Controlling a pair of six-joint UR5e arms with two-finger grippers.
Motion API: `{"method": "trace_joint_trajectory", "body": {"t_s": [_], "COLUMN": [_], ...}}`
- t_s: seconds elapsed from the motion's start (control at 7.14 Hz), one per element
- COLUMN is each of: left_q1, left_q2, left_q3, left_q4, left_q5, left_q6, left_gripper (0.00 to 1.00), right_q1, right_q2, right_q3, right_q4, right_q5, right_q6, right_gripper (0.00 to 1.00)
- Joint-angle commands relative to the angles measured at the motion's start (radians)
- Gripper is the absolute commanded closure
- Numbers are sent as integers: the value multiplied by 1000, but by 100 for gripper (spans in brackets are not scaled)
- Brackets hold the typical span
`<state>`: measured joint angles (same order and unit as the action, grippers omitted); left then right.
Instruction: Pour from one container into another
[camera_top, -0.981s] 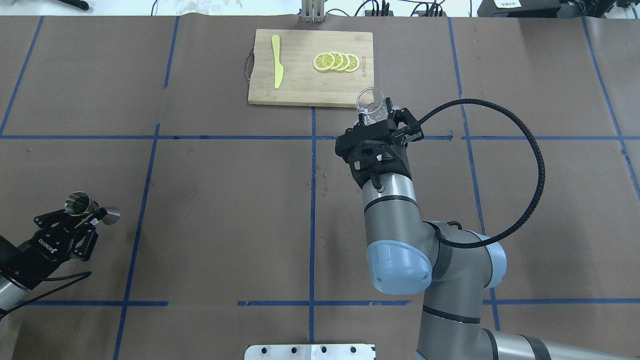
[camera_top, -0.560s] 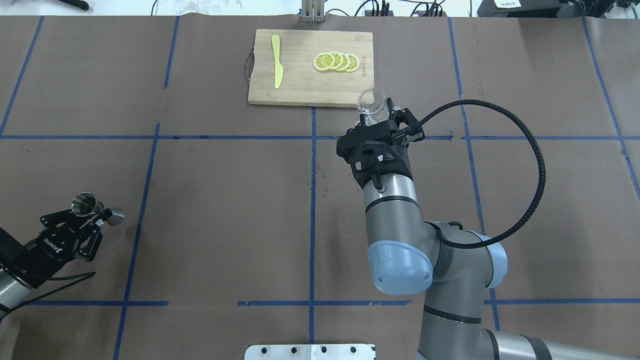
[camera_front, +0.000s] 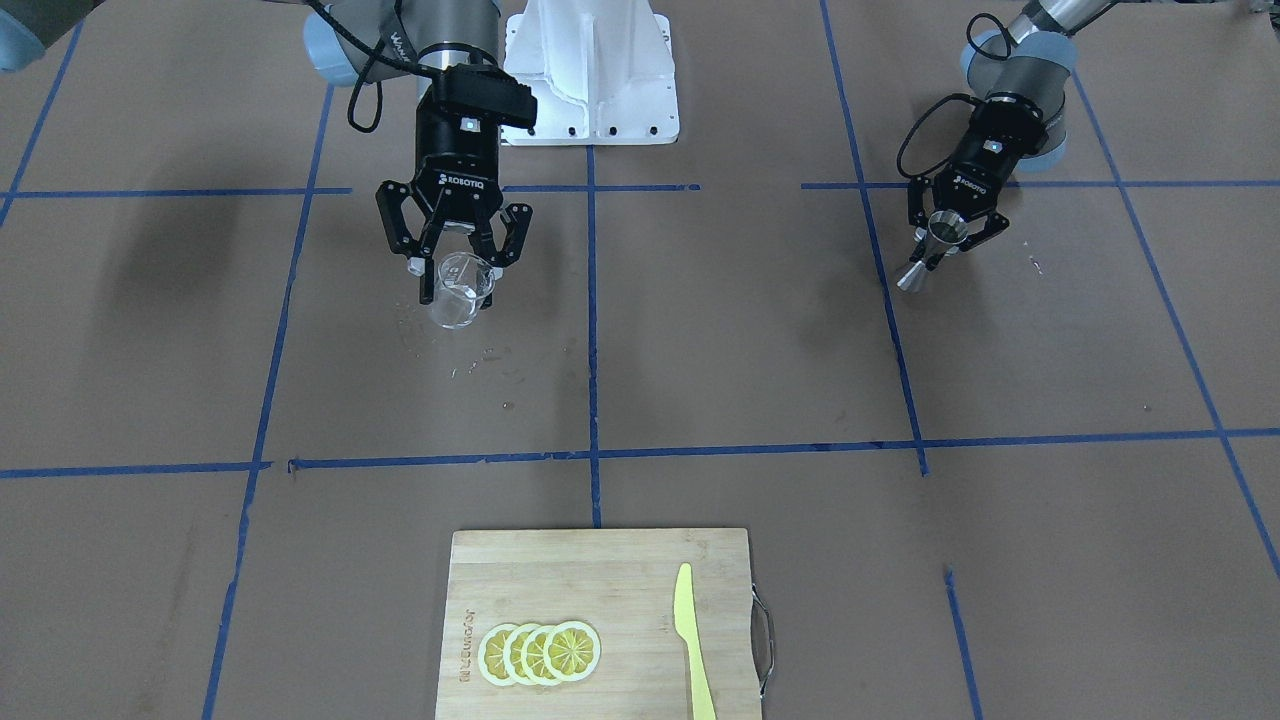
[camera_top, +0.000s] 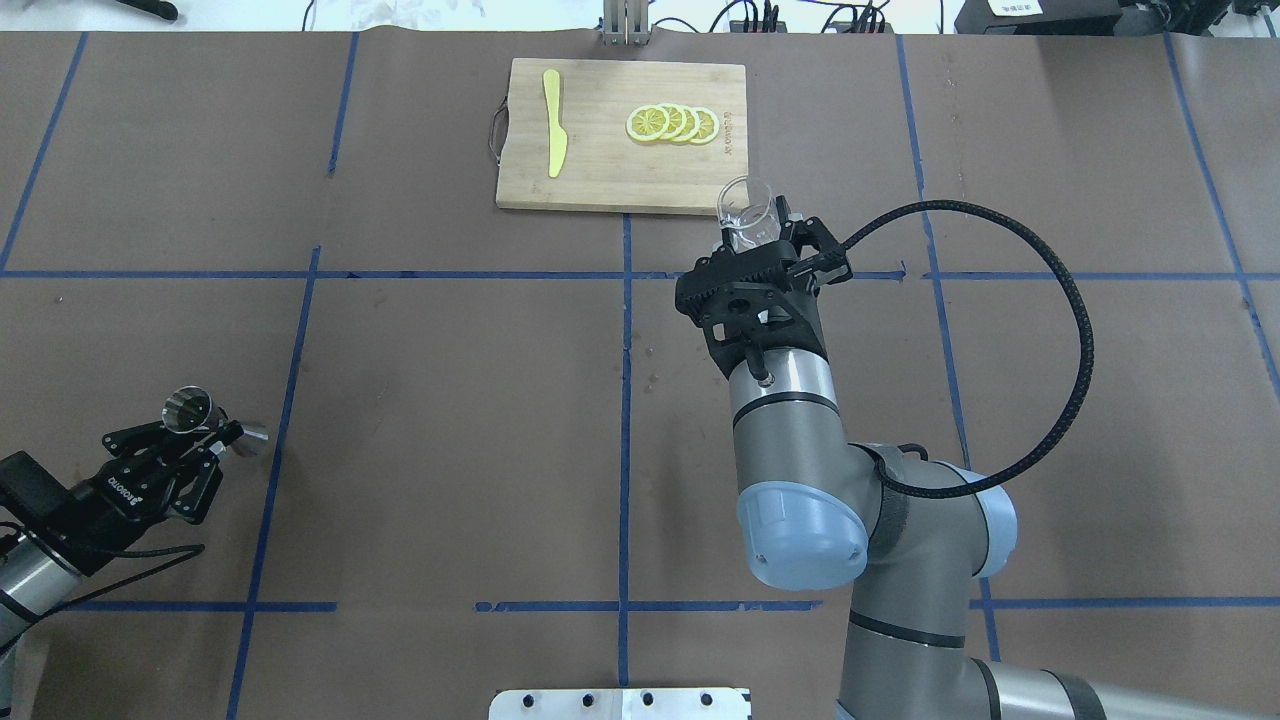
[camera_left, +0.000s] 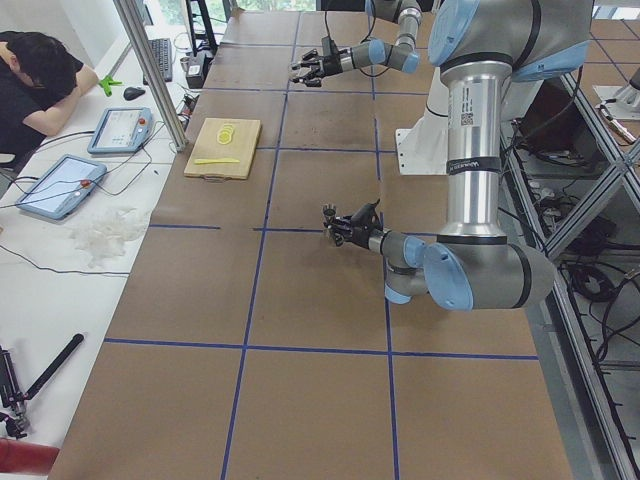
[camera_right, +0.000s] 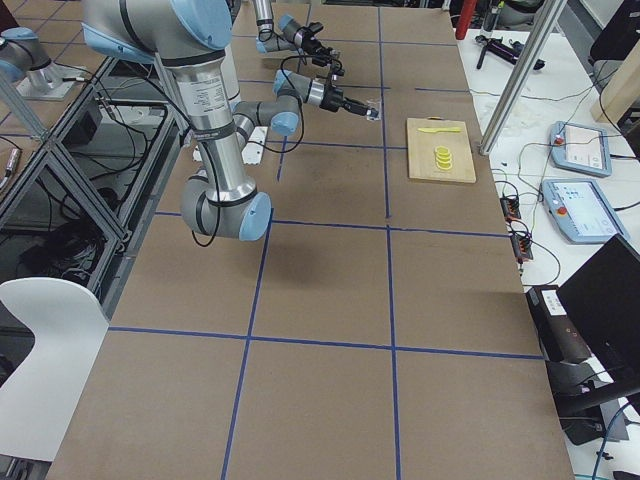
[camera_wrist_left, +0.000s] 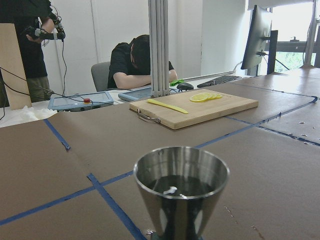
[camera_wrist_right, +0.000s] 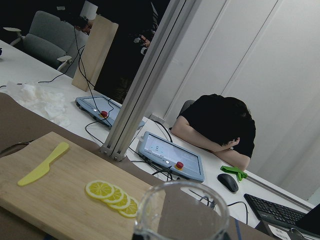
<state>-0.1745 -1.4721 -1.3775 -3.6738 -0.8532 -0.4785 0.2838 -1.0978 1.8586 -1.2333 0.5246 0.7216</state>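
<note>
The clear glass cup hangs over the table just in front of the cutting board, held by my right gripper, which is shut on it. In the front-facing view the glass cup leans below the right gripper. Its rim fills the bottom of the right wrist view. The metal jigger is at the near left, with my left gripper shut on its waist. The jigger and left gripper show at the upper right of the front-facing view. The jigger's upper cone is tipped well over.
A bamboo cutting board lies at the far middle with lemon slices and a yellow knife on it. Small specks dot the brown paper near the cup. The robot's base plate sits at the near edge. A person sits past the table's far side.
My left gripper has carried the jigger a short way to the right, toward the table's middle. The right gripper with the cup has barely drifted right.
</note>
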Motion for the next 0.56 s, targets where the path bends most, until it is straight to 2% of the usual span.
{"method": "trace_joint_trajectory", "body": {"t_s": [0.0,0.42], "left_q1": [-5,-16], "left_q2": [-4,-4], "left_q3": [8,14], "left_q4": [3,24], "left_q5": [-6,-27], "left_q6": [-17,-71], "left_gripper": [100,100], "right_q1": [0,0], "right_q2": [-2,-4], "right_q3": [1,2], "right_q4": [0,0], "right_q5": [0,0], "right_q6": [-1,-1], "right_gripper": [100,100]}}
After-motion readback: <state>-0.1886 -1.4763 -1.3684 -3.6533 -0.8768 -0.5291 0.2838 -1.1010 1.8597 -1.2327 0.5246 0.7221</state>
